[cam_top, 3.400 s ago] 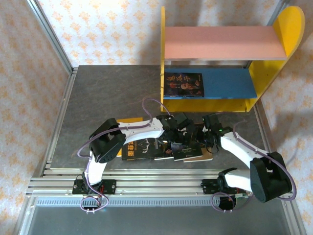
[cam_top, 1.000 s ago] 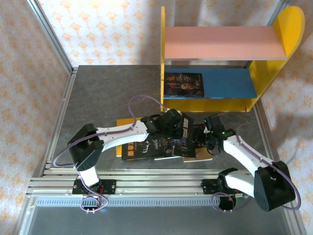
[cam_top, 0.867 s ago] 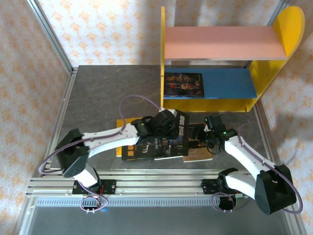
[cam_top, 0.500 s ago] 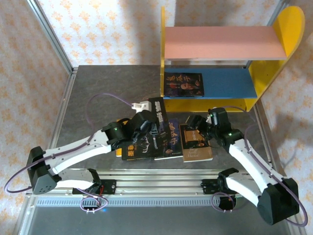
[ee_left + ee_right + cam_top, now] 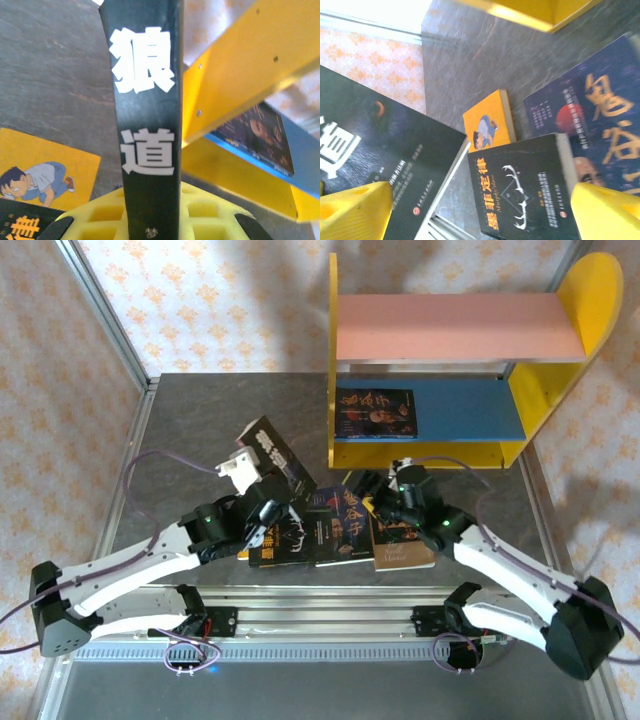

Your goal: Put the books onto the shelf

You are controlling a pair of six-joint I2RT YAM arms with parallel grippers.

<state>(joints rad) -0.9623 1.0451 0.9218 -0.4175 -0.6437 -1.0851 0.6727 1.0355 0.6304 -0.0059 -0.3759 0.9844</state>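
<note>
Left of the shelf (image 5: 460, 405), the left gripper (image 5: 152, 217) pinched a black book (image 5: 147, 100), best kept upright; the right gripper (image 5: 480, 210) gaped.

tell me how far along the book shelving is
Done: one dark book lies on the blue lower board. In hand: the left gripper is shut on a raised black book. Left: the yellow book, antler-cover book, dark blue book and brown book lie on the table; the right gripper hangs open above them.
</note>
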